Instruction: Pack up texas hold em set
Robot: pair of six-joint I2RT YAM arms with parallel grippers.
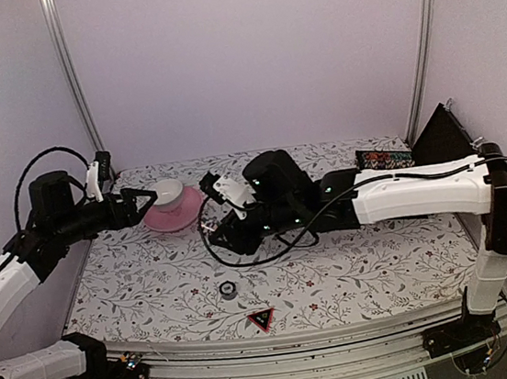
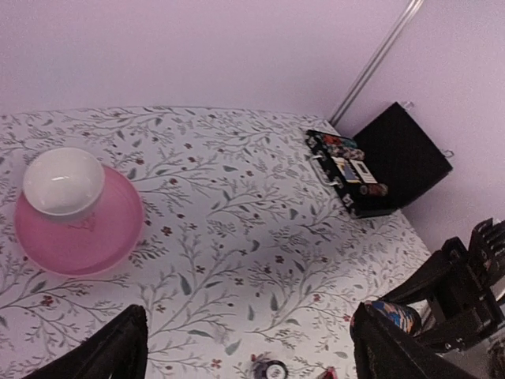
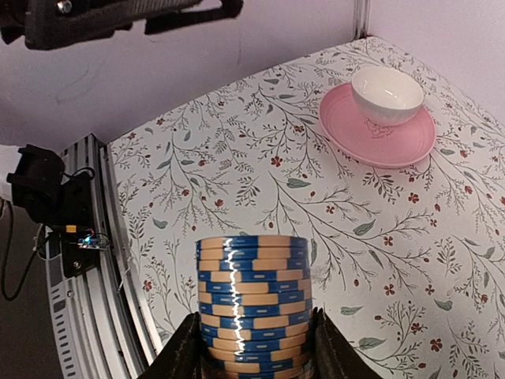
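right wrist: one chip roll point(image 3: 252, 304) in pincer point(image 3: 254, 349), one cup point(image 3: 387, 93), one saucer point(image 3: 345, 133).

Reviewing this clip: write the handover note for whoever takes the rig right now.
Left gripper: open, empty, by the pink saucer.
Right gripper: shut on a blue-and-tan chip roll, mid-table.
Case: open at the far right corner, chip rolls and card decks already inside.
Left to do: stow the held roll, the red-black triangle marker and likely the small black round piece near the front edge, then close the case.
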